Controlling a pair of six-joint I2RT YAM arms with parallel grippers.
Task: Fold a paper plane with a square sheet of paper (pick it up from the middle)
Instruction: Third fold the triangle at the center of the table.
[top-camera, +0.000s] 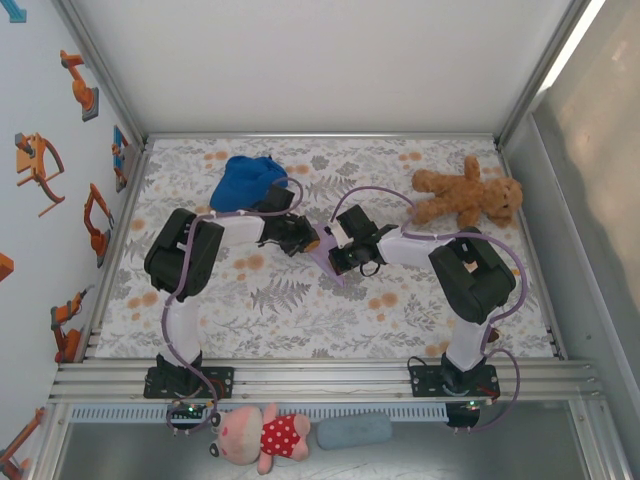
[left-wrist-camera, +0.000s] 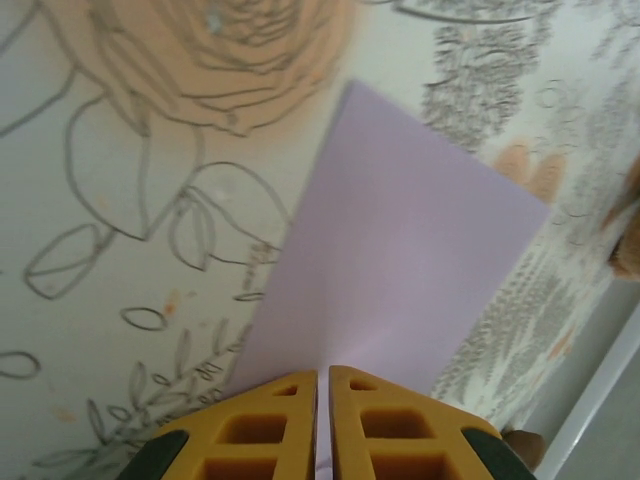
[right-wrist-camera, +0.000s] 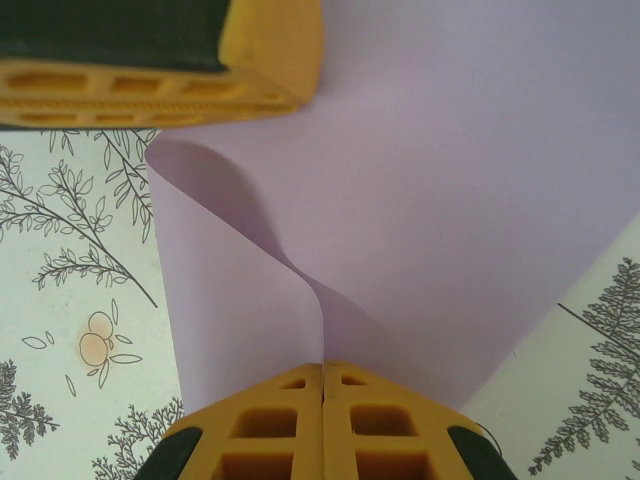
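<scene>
The lavender square sheet of paper (top-camera: 329, 267) is lying on the floral mat under both grippers at the table's middle. My left gripper (left-wrist-camera: 323, 373) is nearly shut over the paper, and the sheet (left-wrist-camera: 400, 250) spreads away from its yellow fingers. My right gripper (right-wrist-camera: 323, 366) is shut on the sheet (right-wrist-camera: 450, 190), which curls in a soft fold just ahead of its tips. The left gripper's yellow finger (right-wrist-camera: 150, 60) shows at the top of the right wrist view. From above, the left gripper (top-camera: 305, 238) and right gripper (top-camera: 337, 250) nearly touch. No plane shape is visible.
A blue fabric cap (top-camera: 248, 180) lies at the back left beside the left arm. A brown teddy bear (top-camera: 465, 195) lies at the back right. A pink soft toy (top-camera: 260, 435) and a grey-blue pad (top-camera: 355, 430) rest below the rail.
</scene>
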